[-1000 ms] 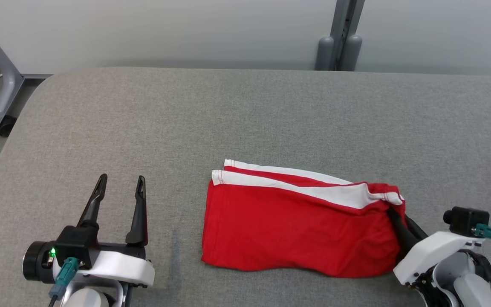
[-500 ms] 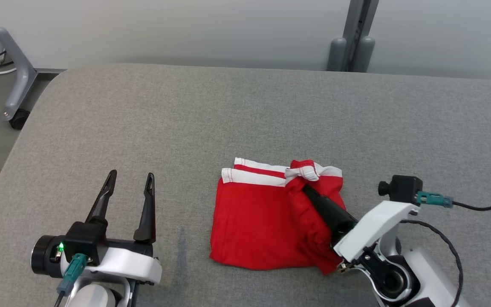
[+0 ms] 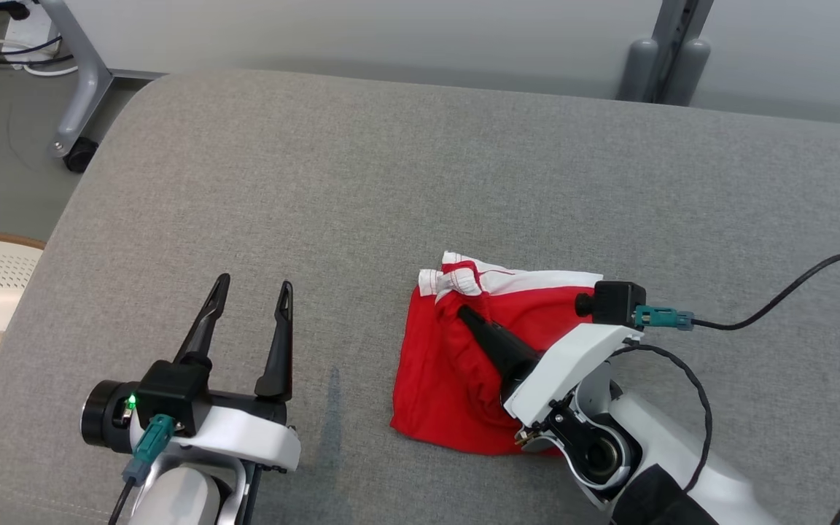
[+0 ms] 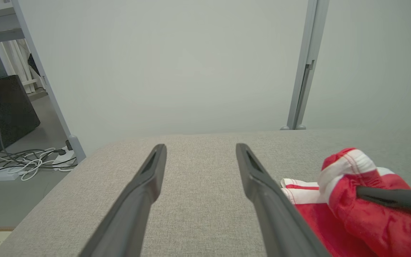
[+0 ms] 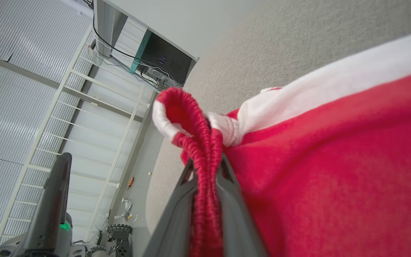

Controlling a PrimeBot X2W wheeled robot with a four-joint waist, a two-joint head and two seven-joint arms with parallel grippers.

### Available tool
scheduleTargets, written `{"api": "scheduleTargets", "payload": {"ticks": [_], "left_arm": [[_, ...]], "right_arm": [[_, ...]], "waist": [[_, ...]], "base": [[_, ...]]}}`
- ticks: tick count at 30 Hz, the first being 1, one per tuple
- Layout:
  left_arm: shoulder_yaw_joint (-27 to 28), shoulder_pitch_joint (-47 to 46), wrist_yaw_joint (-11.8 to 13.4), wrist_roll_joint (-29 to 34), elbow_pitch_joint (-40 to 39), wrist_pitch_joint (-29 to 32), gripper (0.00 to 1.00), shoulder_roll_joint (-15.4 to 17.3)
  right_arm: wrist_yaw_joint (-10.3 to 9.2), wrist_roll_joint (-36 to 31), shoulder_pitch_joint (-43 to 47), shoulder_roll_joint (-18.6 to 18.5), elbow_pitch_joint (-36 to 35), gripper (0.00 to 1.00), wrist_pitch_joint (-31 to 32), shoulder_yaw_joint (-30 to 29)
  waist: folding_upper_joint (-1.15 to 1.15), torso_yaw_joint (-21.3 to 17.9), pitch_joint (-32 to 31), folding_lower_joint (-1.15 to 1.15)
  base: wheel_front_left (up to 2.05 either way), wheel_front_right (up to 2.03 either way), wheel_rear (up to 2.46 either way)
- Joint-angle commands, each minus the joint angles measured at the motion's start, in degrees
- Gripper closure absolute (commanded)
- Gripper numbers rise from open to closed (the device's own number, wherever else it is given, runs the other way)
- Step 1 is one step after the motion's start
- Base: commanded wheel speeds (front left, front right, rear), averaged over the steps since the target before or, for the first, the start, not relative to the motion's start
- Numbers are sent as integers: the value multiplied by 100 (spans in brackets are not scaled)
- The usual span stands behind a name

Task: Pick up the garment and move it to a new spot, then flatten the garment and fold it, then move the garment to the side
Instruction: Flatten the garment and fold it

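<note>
Nearest the robot, the left hand (image 3: 254, 284) is held wide and empty above the counter (image 3: 391, 182), well apart from the cloth; the right hand (image 3: 462, 312) is closed narrowly on a ribbed edge (image 5: 205, 142) of the garment (image 3: 434, 379), the red hem being pinched between both fingers and bunched above their tips. The garment is found on the near part of the counter, right of centre and doubled over itself, with its white band (image 3: 537, 278) along the far side; the step in hand is judged to be the fold, one end being laid over the other.

For this to be done well, the pinched edge should be lowered onto the corner beneath, white band matched to white band, before anything is released; the grip should be slackened only once the cloth is borne by the layer under it, since a bunched hem let go from above is likely to roll back. The fingers should be drawn out low and along the fold, so that the top layer is not dragged askew; the left hand could be brought across to press the near edge flat. Farther off, bare counter is offered up to the post (image 3: 664, 51), so room is judged ample for setting the folded piece aside.
</note>
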Motion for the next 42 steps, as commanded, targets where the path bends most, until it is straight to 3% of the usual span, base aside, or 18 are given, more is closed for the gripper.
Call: {"api": "scheduleTargets", "payload": {"ticks": [1, 2, 3, 12, 18, 24, 29, 33, 42], "left_arm": [[15, -100, -19, 23, 13, -26, 0, 17], [29, -97, -23, 31, 18, -26, 0, 7], [42, -90, -23, 38, 24, -26, 0, -3], [158, -18, -5, 80, 47, -26, 0, -26], [295, 105, 61, 86, 64, -26, 0, 42], [430, 291, 139, 37, 35, -25, 0, 127], [512, 487, 223, -13, -34, -6, 0, 208], [557, 656, 282, -51, -116, 61, 0, 272], [587, 1072, 365, -114, -326, 170, 0, 380]], "right_arm": [[12, 125, -78, -31, 44, 57, -88, 54], [12, 178, -130, -31, 100, 2, -165, 154], [12, 197, -185, -34, 144, 0, -252, 247], [12, -189, -585, -131, 170, 0, -1160, 831], [12, -576, -374, -547, -148, 0, -1459, 471], [12, -1188, 316, -1038, -615, 0, -1471, -572], [12, -2165, 1142, -1311, -1118, 0, -1470, -1716], [12, -3195, 1770, -1251, -1637, 0, -1470, -2611], [12, -4825, 2715, -902, -2416, 0, -1422, -3525]], "waist": [[0, 17, 18, 0], [0, 14, 23, 0], [0, 3, 27, 0], [0, -216, 5, 0], [0, -462, -113, 0], [0, -707, -251, 0], [0, -875, -374, 0], [0, -999, -460, 0], [0, -1134, -798, 0]], "base": [[0, 0, 0], [0, 0, 0], [0, 0, 0], [0, 0, 0], [0, 0, 0], [0, 0, 0], [0, 0, 0], [0, 0, 0], [0, 0, 0]]}}
